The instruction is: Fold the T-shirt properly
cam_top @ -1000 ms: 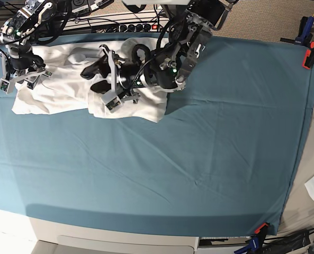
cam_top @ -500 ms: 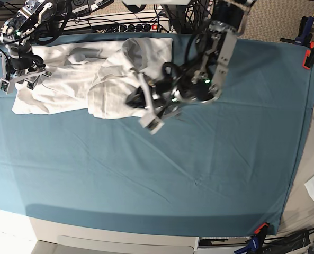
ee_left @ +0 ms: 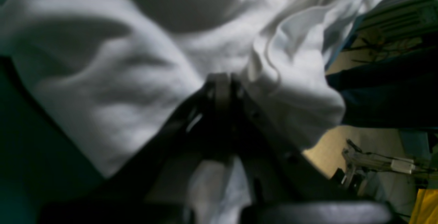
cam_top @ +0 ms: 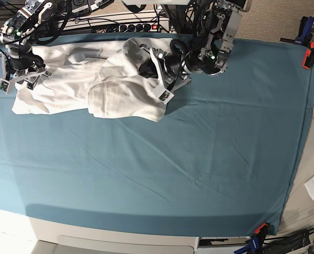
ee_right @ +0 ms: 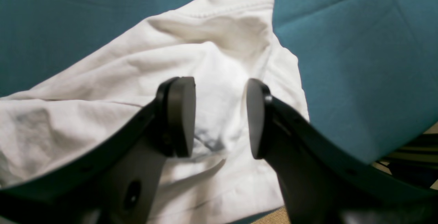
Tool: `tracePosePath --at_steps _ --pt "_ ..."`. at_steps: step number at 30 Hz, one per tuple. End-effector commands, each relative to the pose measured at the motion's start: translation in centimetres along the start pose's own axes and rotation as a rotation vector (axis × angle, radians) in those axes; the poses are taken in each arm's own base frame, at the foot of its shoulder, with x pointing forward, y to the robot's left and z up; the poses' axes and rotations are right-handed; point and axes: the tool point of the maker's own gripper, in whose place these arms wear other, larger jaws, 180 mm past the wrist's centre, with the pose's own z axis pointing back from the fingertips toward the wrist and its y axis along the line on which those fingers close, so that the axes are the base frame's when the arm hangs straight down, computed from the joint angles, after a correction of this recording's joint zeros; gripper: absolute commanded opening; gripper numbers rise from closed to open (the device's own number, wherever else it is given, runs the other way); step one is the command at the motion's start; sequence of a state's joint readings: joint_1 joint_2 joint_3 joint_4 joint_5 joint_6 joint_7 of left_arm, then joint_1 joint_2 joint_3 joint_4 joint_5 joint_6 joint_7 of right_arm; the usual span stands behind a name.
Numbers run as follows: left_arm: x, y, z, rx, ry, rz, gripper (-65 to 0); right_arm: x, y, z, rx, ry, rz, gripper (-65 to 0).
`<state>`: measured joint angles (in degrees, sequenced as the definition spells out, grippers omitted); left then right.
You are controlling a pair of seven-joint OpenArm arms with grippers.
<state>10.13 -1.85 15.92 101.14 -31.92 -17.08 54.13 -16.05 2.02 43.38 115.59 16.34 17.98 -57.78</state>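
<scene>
Base view shows the T-shirt point(cam_top: 88, 87) bunched in the far corner of the bench point(cam_top: 209, 159) on my right-arm side, its long axis running across the bench from the right hand point(cam_top: 19, 74) to the left hand point(cam_top: 152, 67). My left hand sits at the shirt's inner end, and in the left wrist view its fingers look pressed together on a fold of white cloth, though that picture is blurred and dark, so I judge rather than see that it is pinching the shirt. My right hand hovers over the opposite end; the right wrist view shows its fingers point(ee_right: 179, 116) spread with the shirt's hemmed edge lying beneath and between them, not gripped. The teal cloth covering the bench lies bare toward the near edge. As I read it, the coming move turns on this: the crumpled bulk lies between the two hands, so the left one, already holding, is placed to carry its fold of cloth over toward the right and fold the shirt.
</scene>
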Motion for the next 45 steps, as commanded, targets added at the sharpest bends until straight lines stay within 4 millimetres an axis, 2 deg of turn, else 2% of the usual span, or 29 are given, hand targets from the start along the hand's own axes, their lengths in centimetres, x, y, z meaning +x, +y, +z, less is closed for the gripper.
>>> tracePosePath --at_steps 1,5,9,14,16,18,21,23,26,28,32,34,35,37,39,40,41,43,45 --pt "1.7 -1.1 0.0 -0.032 -0.059 -0.002 -65.0 1.5 -0.2 0.3 -0.002 -0.055 0.012 -40.3" --pt "2.6 -3.4 -0.7 -0.099 -0.088 0.017 -65.0 1.5 -0.2 0.3 -0.003 -0.054 0.012 -40.3" --pt "2.4 -7.9 -1.7 -0.226 -0.075 0.008 -65.0 1.4 -0.2 0.3 -0.003 -0.054 0.012 -40.3" --pt "0.9 -13.4 -2.3 -0.383 -0.033 -0.108 -65.0 1.4 -0.2 0.3 -0.003 -0.053 0.013 -40.3" --pt "0.7 -15.1 -2.0 -0.451 -0.036 -0.177 -65.0 1.4 -0.2 0.3 -0.003 -0.053 0.014 -40.3" --pt "1.1 -16.0 -1.6 -0.504 -0.054 -0.225 -65.0 1.4 0.0 0.3 0.005 -0.052 0.025 -40.3" --pt "2.2 -14.6 -1.5 -0.475 -0.07 -0.244 -65.0 1.6 -0.2 0.3 0.005 -0.05 0.087 -40.2" --pt "3.1 -12.7 -1.3 -0.428 -0.086 -0.237 -65.0 2.5 -1.7 0.4 -0.041 -0.052 0.142 -40.0" --pt "3.6 -9.2 -0.6 -0.351 -0.092 -0.21 -65.0 4.8 -5.3 1.0 -0.153 -0.073 0.243 -33.6" --pt "3.4 -7.1 0.2 -0.318 -0.091 -0.192 -65.0 7.3 -8.2 2.2 -0.251 -0.141 0.303 -30.2" --pt "2.6 -4.0 1.7 -0.271 -0.077 -0.197 -65.0 12.4 -14.9 6.2 -0.496 -0.27 0.306 -30.0" --pt "2.3 -3.1 2.2 -0.259 -0.065 -0.189 -65.0 14.0 -17.3 7.7 -0.558 -0.295 0.297 -30.0" --pt "2.1 -2.8 2.3 -0.253 -0.056 -0.19 -65.0 14.5 -18.4 7.8 -0.565 -0.294 0.283 -30.0" --pt "1.8 -2.6 2.4 -0.252 -0.047 -0.198 -65.0 14.5 -20.6 6.9 -0.547 -0.264 0.225 -30.0" --pt "1.7 -3.0 2.6 -0.273 -0.052 -0.205 -62.7 13.7 -22.6 4.9 -0.477 -0.214 0.111 -30.0" --pt "1.7 -3.2 2.6 -0.287 -0.056 -0.211 -60.9 13.3 -23.0 3.5 -0.405 -0.177 0.052 -30.0" --pt "1.7 -3.5 2.7 -0.302 -0.06 -0.214 -59.5 12.8 -22.8 2.1 -0.309 -0.137 -0.004 -30.0" --pt "1.6 -3.9 2.7 -0.315 -0.06 -0.218 -58.0 12.3 -21.0 -0.1 -0.07 -0.064 -0.103 -30.0" --pt "1.4 -4.1 2.6 -0.322 -0.057 -0.218 -58.0 12.7 -18.7 -0.8 0.181 -0.019 -0.173 -30.0"
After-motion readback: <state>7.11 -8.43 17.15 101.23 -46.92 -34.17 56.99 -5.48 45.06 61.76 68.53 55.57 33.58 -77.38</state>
